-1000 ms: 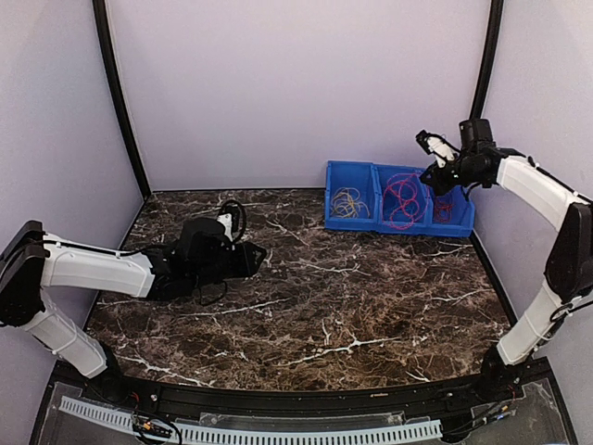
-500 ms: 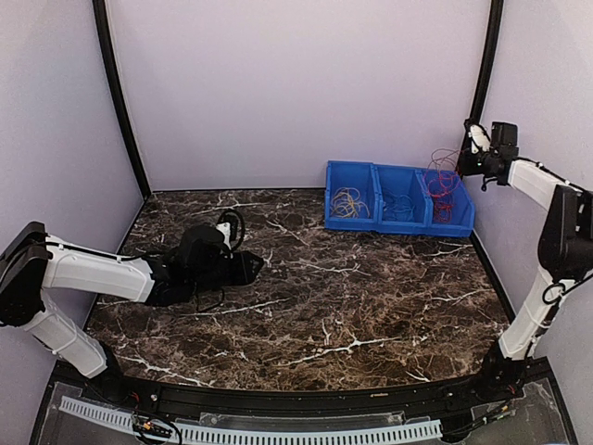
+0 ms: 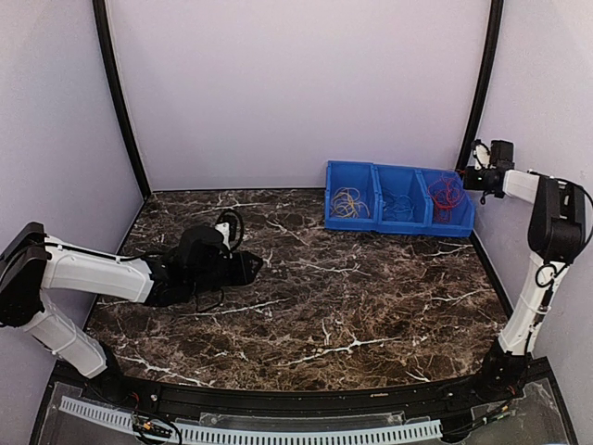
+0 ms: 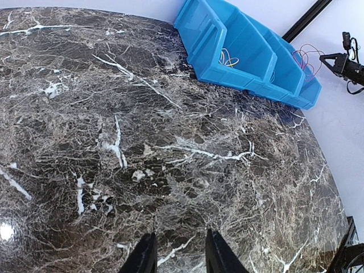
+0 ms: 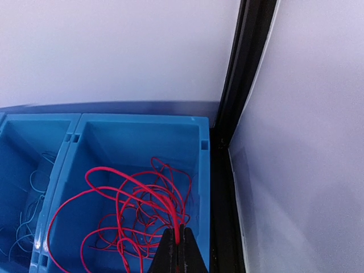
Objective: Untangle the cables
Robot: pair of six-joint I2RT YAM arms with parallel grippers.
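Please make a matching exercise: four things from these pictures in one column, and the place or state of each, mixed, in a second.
1. yellow cables
2. blue cables
3. red cables
4. left claw

A. pinched by the right claw, at the right bin
B. in the middle bin
C. open, low over the table
D. in the left bin

Pairs: 1-D, 2-B, 3-A, 4-C

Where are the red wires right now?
Top view: the thin red wire loops hang over the rightmost blue plastic bin in the far right corner, pinched in the right end effector.
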